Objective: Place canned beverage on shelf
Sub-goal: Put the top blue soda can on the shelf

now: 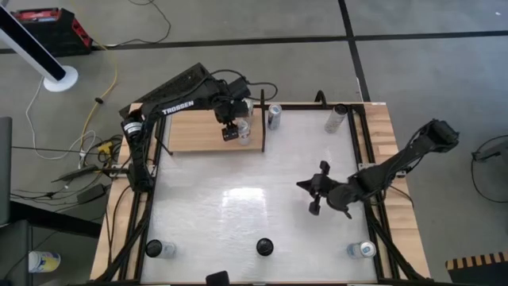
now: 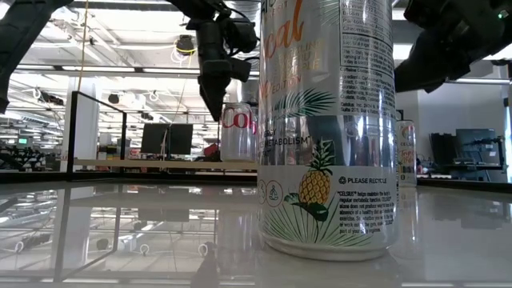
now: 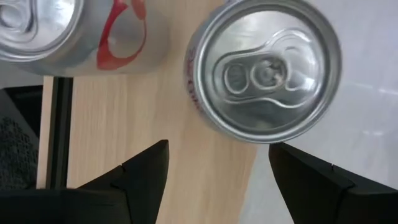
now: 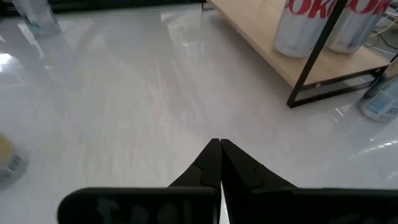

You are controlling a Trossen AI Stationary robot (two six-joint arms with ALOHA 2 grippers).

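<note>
At shelf (image 1: 202,135) edge: can (image 3: 266,70).

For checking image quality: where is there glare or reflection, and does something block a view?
High view: ceiling light glares off the white table. Low view: the glossy table mirrors the room, and a close pineapple-print can blocks the middle. Left wrist view: the silver can top shines above the shelf, beyond the open left gripper.

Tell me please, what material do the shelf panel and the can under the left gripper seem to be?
The shelf looks like light wood or wood-look laminate: pale grain lines, matte surface, with a thin black, probably metal, rail. The can looks like bare aluminium: its silver lid with pull tab shines with soft reflections.
</note>
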